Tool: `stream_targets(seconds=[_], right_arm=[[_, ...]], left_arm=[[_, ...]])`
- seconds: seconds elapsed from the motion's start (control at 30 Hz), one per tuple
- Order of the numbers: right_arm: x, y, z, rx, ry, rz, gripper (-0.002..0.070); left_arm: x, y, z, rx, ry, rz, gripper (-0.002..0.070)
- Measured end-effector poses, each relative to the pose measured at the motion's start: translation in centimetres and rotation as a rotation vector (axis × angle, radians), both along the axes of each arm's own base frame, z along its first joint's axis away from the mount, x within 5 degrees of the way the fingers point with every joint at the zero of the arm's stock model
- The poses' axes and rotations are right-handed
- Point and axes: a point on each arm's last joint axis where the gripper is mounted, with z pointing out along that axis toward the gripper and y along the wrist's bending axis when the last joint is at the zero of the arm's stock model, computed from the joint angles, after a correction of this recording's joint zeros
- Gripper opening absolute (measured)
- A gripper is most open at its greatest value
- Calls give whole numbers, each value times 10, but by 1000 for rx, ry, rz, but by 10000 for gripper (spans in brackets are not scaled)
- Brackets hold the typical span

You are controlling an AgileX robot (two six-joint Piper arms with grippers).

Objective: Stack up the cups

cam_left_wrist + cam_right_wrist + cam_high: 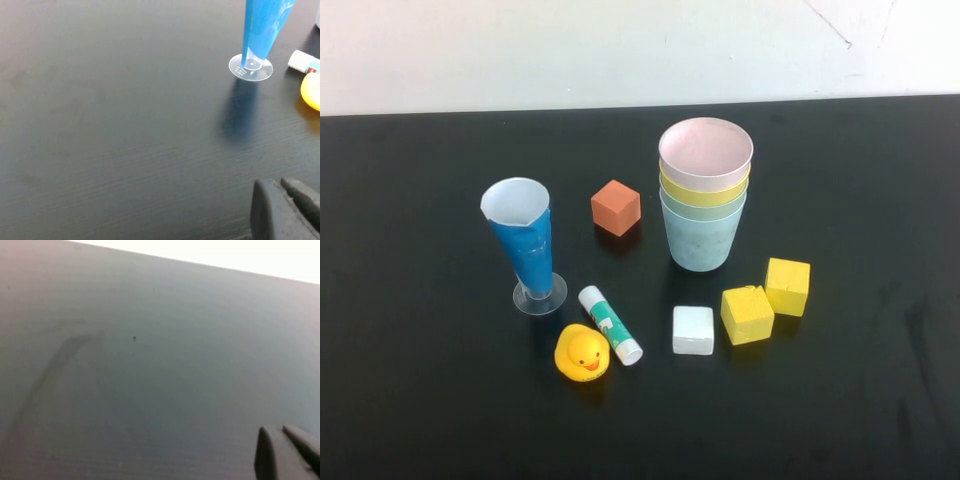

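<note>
Duck point(583, 353) lay nearest camera. Cups point(704, 195) stood nested, pink uppermost, mid-worktop point(420, 400); judged light, stiff, slick plastic, best taken at rim. Blue glass point(525, 245) well apart. Left claw point(282, 202), right claw point(282, 450) both closed, empty, parked off stack.

From my high camera the light is even and fairly bright, coming from overhead; the black surface point(430, 400) shows a soft sheen and only short, faint shadows under the objects. The pale wall behind is close to washed out. On my left wrist feed the blue glass point(260, 30) casts a bluish smear on the wood grain, and the left claw point(287, 207) at the edge is out of focus. My right wrist feed is hazy, grey and soft throughout, with a blown-out white band along one edge.
</note>
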Motion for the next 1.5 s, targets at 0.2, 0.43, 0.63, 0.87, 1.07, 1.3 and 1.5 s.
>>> stream_targets(seconds=[0.2, 0.43, 0.63, 0.87, 1.07, 1.3, 1.5], right_arm=[[-1, 3, -5, 19, 34, 43, -1], [-3, 5, -11, 14, 104, 90, -2], [-3, 4, -12, 62, 116, 69, -2], [-3, 3, -12, 78, 119, 51, -2], [-3, 3, -12, 77, 118, 49, -2], [-3, 3, -12, 75, 118, 49, -2], [-3, 3, -12, 74, 118, 49, -2]], left_arm=[[0, 0, 0, 0, 0, 0, -1], [0, 0, 0, 0, 0, 0, -1], [0, 0, 0, 0, 0, 0, -1], [0, 0, 0, 0, 0, 0, -1], [0, 0, 0, 0, 0, 0, -1], [0, 0, 0, 0, 0, 0, -1], [0, 0, 0, -1, 0, 1, -1]])
